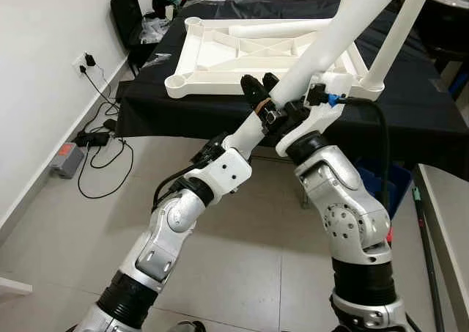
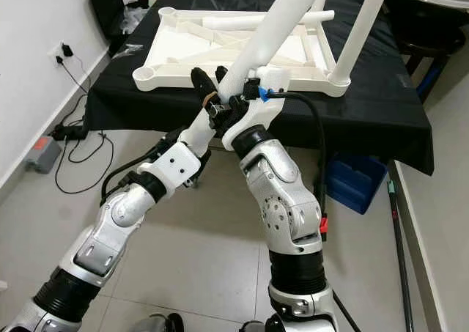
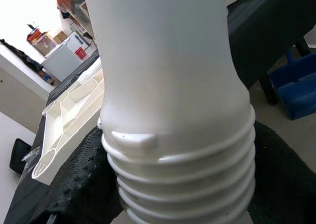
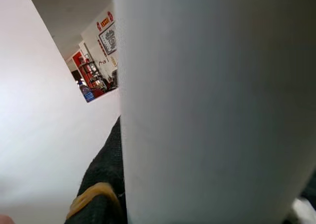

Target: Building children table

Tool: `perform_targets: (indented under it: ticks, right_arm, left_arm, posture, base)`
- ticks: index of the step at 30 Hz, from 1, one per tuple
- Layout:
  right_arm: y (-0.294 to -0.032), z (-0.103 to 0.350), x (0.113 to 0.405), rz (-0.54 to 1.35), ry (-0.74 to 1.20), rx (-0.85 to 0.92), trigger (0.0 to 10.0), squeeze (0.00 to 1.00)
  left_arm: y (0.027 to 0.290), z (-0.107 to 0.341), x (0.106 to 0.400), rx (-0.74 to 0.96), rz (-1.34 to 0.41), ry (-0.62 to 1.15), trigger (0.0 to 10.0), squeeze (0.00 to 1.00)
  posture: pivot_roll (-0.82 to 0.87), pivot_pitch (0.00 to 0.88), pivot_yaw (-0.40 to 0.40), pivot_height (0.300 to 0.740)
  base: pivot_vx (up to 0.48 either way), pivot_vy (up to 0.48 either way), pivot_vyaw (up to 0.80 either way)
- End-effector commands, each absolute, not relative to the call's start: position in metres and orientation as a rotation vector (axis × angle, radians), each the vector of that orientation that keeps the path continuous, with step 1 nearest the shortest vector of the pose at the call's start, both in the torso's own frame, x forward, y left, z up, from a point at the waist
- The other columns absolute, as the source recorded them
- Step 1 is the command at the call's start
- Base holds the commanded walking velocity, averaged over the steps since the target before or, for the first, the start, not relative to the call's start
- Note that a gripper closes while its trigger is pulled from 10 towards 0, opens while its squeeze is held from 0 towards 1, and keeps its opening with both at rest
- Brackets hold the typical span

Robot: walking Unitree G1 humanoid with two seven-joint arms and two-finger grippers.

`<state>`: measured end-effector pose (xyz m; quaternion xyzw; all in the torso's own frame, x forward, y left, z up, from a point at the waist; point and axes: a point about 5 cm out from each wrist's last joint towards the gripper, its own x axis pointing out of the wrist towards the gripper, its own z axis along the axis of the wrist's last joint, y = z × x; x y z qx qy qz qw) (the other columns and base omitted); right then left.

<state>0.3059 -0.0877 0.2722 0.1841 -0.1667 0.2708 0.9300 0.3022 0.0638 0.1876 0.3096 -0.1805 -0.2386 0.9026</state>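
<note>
A long white table leg slants up to the right in front of me, held by both arms. My left gripper is shut on it near its lower end. In the left wrist view the ribbed screw end sits between the black fingers. Just to the right, my right gripper is shut on the same leg, with one black finger beside it. The white tabletop lies upside down on the black-covered table. Another leg stands in its near right corner. A third leg lies on it.
Cables and a power adapter lie on the tiled floor by the left wall, next to a grey and orange box. A blue crate sits under the table. Another surface's edge runs along the right.
</note>
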Motion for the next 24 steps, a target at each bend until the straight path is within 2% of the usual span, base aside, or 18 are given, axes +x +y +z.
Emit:
perform_targets:
  ticks: [1,6,17,18,24]
  right_arm:
    - [-0.0813,0.281,0.3047,0.58,-0.364,0.367,0.0,0.0]
    - [-0.0833,0.2822,0.3041,0.581,-0.374,0.355,0.0,0.0]
    - [-0.0843,0.2822,0.3043,0.577,-0.374,0.357,0.0,0.0]
    - [-0.0842,0.2823,0.3043,0.577,-0.375,0.359,0.0,0.0]
    - [-0.0842,0.2836,0.3051,0.578,-0.38,0.359,0.0,0.0]
  left_arm:
    - [0.0505,0.1793,0.2919,0.685,-0.586,-0.396,10.0,0.0]
    - [0.0507,0.1723,0.2938,0.622,-0.589,-0.308,10.0,0.0]
    - [0.0527,0.1717,0.2923,0.563,-0.562,-0.304,10.0,0.0]
    - [0.0522,0.1716,0.292,0.549,-0.575,-0.297,10.0,1.0]
    - [0.0552,0.1736,0.2951,0.539,-0.559,-0.279,10.0,1.0]
  posture:
    - [0.07,0.177,-0.009,0.74]
    - [0.07,0.163,-0.007,0.74]
    - [0.07,0.15,-0.01,0.74]
    - [0.07,0.147,-0.011,0.74]
    - [0.07,0.147,-0.012,0.74]
  base:
    - [0.0,0.0,0.0]
    - [0.0,0.0,0.0]
    - [0.0,0.0,0.0]
    - [0.0,0.0,0.0]
    - [0.0,0.0,0.0]
